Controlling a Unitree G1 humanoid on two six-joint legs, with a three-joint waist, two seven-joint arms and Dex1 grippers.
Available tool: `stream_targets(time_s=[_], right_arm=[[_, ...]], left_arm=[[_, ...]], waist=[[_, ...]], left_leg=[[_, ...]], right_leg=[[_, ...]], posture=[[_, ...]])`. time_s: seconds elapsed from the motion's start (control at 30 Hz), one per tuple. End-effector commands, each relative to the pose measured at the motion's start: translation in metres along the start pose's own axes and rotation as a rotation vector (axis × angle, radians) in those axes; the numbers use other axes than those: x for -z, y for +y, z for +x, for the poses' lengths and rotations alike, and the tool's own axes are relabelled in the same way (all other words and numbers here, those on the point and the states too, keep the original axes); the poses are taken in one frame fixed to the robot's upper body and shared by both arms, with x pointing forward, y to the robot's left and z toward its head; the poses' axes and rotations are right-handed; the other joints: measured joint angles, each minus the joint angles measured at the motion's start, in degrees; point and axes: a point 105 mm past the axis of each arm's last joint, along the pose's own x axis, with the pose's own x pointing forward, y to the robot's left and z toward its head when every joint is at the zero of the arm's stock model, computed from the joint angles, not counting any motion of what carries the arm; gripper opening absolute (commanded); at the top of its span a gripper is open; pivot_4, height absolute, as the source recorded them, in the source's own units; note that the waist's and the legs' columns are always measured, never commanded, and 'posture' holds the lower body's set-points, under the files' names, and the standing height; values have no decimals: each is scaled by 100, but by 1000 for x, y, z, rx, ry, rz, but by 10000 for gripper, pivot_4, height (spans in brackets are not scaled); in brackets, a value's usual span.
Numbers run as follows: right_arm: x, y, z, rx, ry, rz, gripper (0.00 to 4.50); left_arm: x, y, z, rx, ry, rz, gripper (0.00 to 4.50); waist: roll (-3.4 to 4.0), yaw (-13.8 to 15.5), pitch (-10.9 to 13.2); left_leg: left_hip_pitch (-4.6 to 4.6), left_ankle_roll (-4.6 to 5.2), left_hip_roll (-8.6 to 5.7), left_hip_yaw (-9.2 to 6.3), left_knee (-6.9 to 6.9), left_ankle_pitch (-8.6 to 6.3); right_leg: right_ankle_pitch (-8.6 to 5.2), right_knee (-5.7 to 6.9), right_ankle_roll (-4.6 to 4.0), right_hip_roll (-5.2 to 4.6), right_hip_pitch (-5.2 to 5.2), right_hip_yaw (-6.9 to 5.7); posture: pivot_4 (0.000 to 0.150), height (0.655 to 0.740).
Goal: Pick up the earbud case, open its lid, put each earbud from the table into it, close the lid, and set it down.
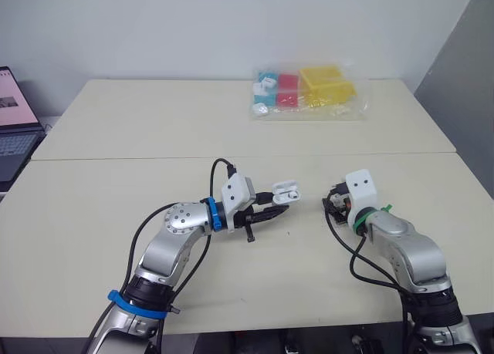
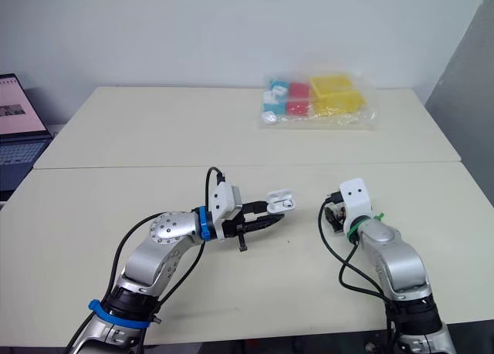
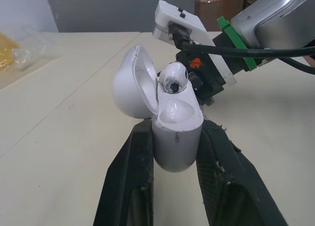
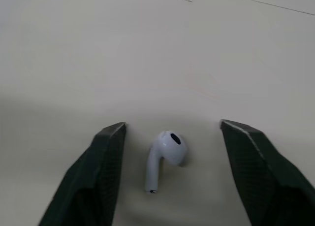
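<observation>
- My left gripper point(image 3: 176, 128) is clenched on the earbud case point(image 3: 174, 137). Its 2 black fingers point(image 3: 133, 177) press the lower body of the case from both sides, and the case stands upright between them.
- The lid point(image 3: 130, 85) of the case is swung open and leans back on its hinge.
- In the case I see 1 earbud point(image 3: 173, 78) seated, with its round head out of the top and its dark mesh facing the wrist camera. The slot beside it I cannot see well enough to judge.
- My right gripper point(image 4: 172, 123) is released, with the jaws wide apart and pointing down at the table point(image 1: 116, 207).
- The second earbud point(image 4: 165, 157) lies on the table between the 2 right fingers point(image 4: 98, 177). It touches neither of them, and it is a little nearer to one finger than to the other.
- From the head camera, the 2 grippers are near each other at the front middle of the table, the case on my left and the right gripper just beside it on my right.
- At the far side of the table lies a clear plastic bag point(image 1: 309, 92) with blue, red and yellow boxes inside, well apart from both grippers.
- An open laptop point(image 1: 15, 130) stands at the far left edge, also well apart.
- Between the right gripper and the second earbud, nothing lies in the way.
</observation>
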Motion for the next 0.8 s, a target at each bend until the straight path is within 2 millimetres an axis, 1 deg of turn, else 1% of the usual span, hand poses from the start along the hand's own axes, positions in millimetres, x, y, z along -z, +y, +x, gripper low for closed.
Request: stream_targets(time_s=[0.03,0.17,0.2,0.33,0.43,0.53,0.57,0.63,0.67,0.73,0.8], right_arm=[[7,-10,-4,34,28,26,19703],[7,-9,-8,25,30,22,4956],[7,-9,-9,25,30,22,4284],[3,-8,-14,12,10,12,4293],[-8,-5,-19,-55,-35,-39,4293],[-17,6,-31,-246,-71,-206,4293],[-17,5,-35,-293,-61,-268,4293],[-23,-4,-40,-341,-93,-424,4293],[-24,-7,-42,-368,-98,-470,4293],[-28,-4,-48,-484,-155,-501,4293],[-19,-5,-54,-590,-107,-554,4293]], left_arm=[[-14,-1,0,4,-35,38,8056],[-14,-1,0,4,-32,41,8056],[-14,-1,0,3,-33,41,8056],[-14,-1,0,0,-32,42,8056],[-14,-1,0,-2,-33,41,8056],[-14,0,0,1,-32,44,8056],[-14,0,0,2,-31,46,8056],[-14,1,-1,2,-27,49,8056],[-14,1,-1,2,-26,50,8056],[-14,1,-2,3,-24,51,8056],[-14,0,-3,6,-22,51,8056]], waist=[[1,0,0],[0,40,-1],[0,50,-1],[0,66,-1],[0,68,-1],[1,67,0],[0,64,0],[0,62,0],[-1,62,0],[-2,62,1],[-1,50,2]], left_leg=[[0,0,0,0,0,0],[-2,0,-3,-1,1,0],[-2,0,-3,-1,1,0],[-5,0,-3,0,-1,0],[-5,0,-3,-1,-1,0],[-4,0,-5,1,0,0],[-5,0,-5,1,0,0],[-3,1,-4,0,0,-1],[-2,1,-4,-1,-1,-1],[-1,1,-3,-3,-1,-1],[0,1,-1,-4,-1,-1]], right_leg=[[0,0,0,0,1,0],[1,-3,1,-3,2,-2],[1,-5,1,-3,2,-2],[1,-10,1,-3,1,-2],[1,-9,1,-3,1,-3],[1,-9,1,-4,0,0],[1,-10,1,-4,0,-1],[0,-12,1,-2,0,-2],[0,-12,1,-1,1,-4],[0,-11,1,1,2,-5],[0,-10,1,4,3,-6]], posture=[[1500,7400],[1500,7400],[1500,7400],[1500,7400],[1500,7400],[1500,7400],[1500,7400],[1500,7400],[1500,7400],[1500,7400],[1500,7400]])
